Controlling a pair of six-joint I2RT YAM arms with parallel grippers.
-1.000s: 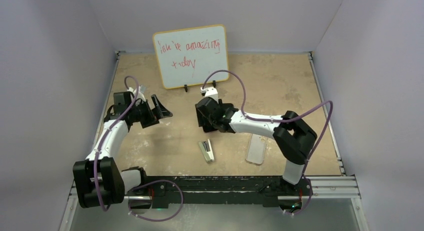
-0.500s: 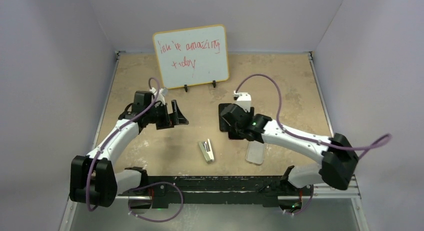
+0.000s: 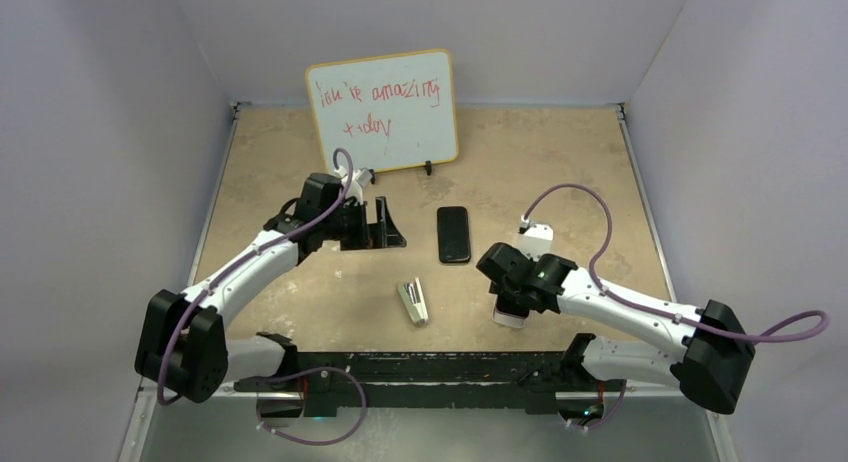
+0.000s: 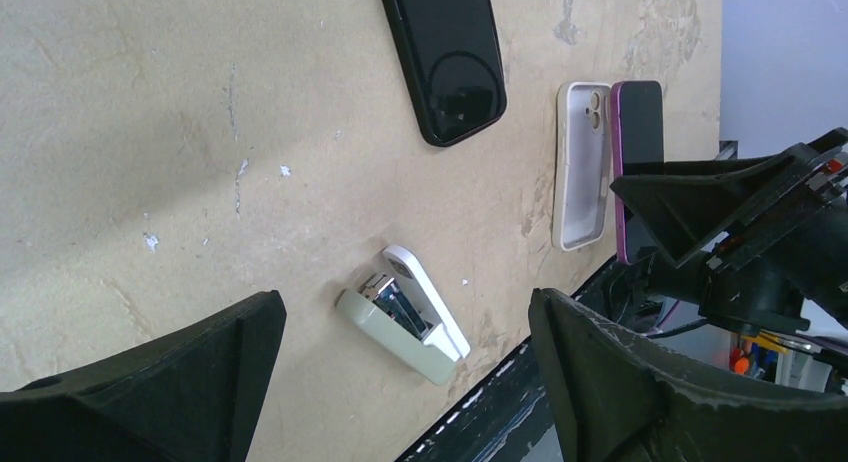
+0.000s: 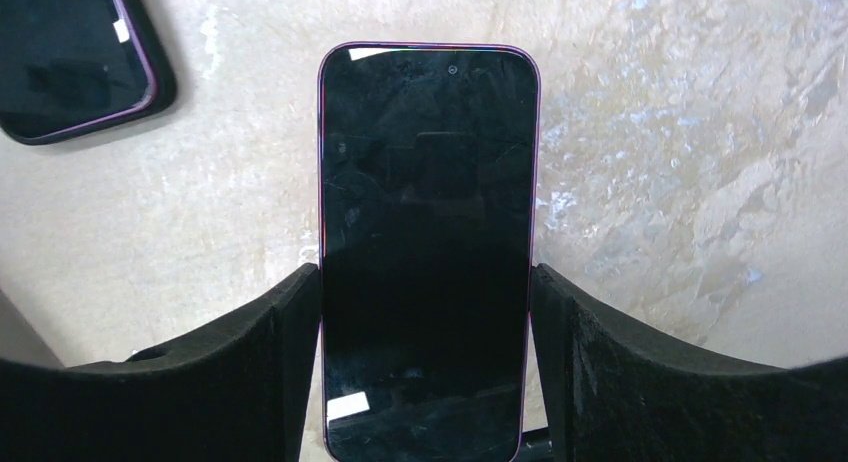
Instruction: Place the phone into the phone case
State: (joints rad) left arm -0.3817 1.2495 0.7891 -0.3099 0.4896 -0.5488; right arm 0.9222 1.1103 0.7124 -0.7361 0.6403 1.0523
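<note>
While in the right gripper (image 5: 425, 312), phone (image 5: 425, 202) beside phone case (image 4: 582, 172), stapler (image 4: 405, 312) nearby.

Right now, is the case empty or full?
Empty. The case lies on the table with nothing inside. The purple phone is beside it, held in the right gripper.

A black, glossy slab phone (image 3: 453, 234) lies flat near the middle of the tan, mottled tabletop (image 3: 560, 172). At its 9 o'clock hangs the left gripper (image 3: 390, 228), just beside it. A small grey stapler (image 3: 413, 303) sits at the phone's 7 o'clock. At 4 o'clock the right gripper (image 3: 508, 304) covers the translucent whitish soft phone case (image 3: 510, 321), only its near end showing. A yellow-framed whiteboard with red handwriting (image 3: 382, 112) stands at 12 o'clock
</note>
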